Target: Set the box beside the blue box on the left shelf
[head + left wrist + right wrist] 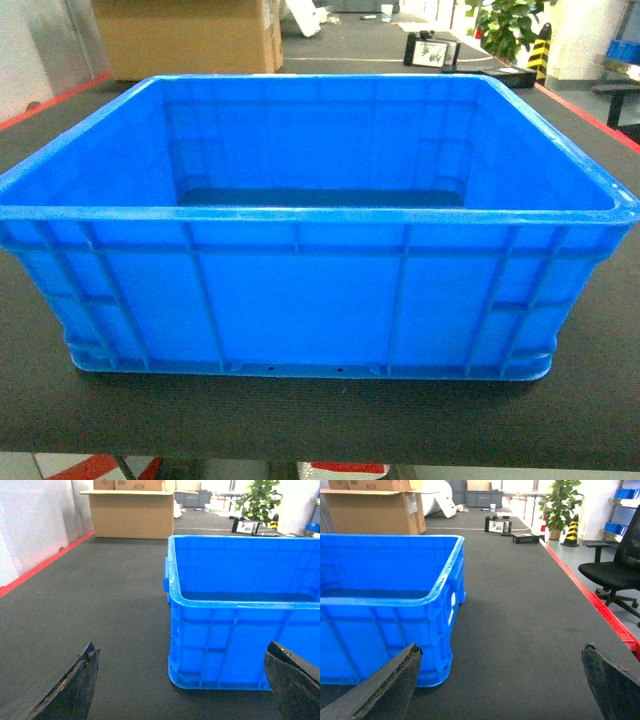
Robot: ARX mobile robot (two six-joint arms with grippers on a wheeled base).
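Both end effectors' bases cut off; box [310,290] apparently ungrasped.

Box [310,290] blocks centre; bare mat [100,595] left, right; cardboard carton [132,512] far back.

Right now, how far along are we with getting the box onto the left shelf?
Barely started. Done: nothing; the box sits empty on the dark mat. In hand: the left gripper and right gripper are open near its two near corners, neither touching it. Left: grasp, lift, carry, place. A shelf with small blue bins is in view far back on the right.
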